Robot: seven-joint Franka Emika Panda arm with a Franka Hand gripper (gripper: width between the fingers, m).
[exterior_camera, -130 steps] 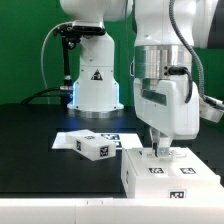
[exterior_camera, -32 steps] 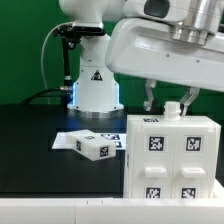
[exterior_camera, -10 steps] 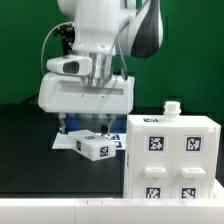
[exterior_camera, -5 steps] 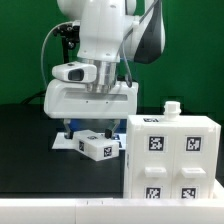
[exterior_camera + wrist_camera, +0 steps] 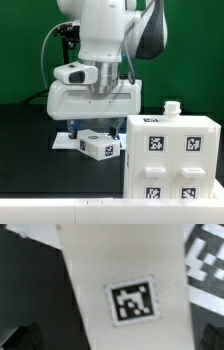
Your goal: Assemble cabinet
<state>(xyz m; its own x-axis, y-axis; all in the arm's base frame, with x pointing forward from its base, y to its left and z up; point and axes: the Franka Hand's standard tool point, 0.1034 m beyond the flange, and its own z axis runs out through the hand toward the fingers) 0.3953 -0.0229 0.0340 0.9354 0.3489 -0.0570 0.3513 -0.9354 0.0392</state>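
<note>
The cabinet's large white box (image 5: pixel 170 158) stands upright at the exterior view's right, with several square tags on its front and a small white knob (image 5: pixel 172 105) on top. A small white tagged block (image 5: pixel 97 146) lies to its left on the black table. My gripper (image 5: pixel 92 130) hangs just above this block, with the jaws open on either side. In the wrist view the block (image 5: pixel 125 291) fills the middle, its tag facing up. Two dark fingertips show at the bottom corners, apart from the block. The gripper holds nothing.
The marker board (image 5: pixel 68 141) lies flat under and behind the small block and also shows in the wrist view (image 5: pixel 208 258). The white robot base (image 5: pixel 95 85) stands behind. The big box stands close to the block on the exterior view's right.
The gripper left the big box's top, swung to the exterior view's left and has come down a little over the small block in the last second.
</note>
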